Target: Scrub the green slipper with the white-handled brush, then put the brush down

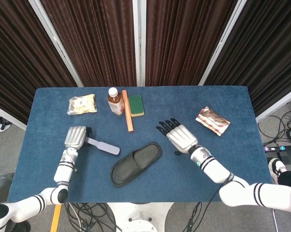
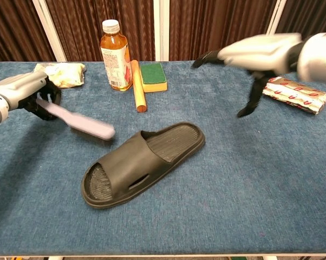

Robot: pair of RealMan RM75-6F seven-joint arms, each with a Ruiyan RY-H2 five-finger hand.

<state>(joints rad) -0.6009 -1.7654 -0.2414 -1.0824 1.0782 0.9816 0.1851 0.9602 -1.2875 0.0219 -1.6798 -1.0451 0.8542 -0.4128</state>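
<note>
The left hand [image 1: 76,137] grasps the brush [image 2: 79,122] just left of the slipper [image 1: 136,164], the right hand [image 1: 179,136] hangs spread beyond it, near the wrapped snack [image 1: 212,120].

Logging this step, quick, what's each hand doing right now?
Left hand: holding the white-handled brush.
Right hand: open, holding nothing.

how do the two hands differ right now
The left hand grips the white-handled brush by its handle, fingers wrapped around it; the right hand holds nothing, fingers spread apart. The left hand sits low, left of the green slipper; the right hand is lifted above the table to the slipper's right. Neither hand touches the slipper, and the brush is off it too.
</note>
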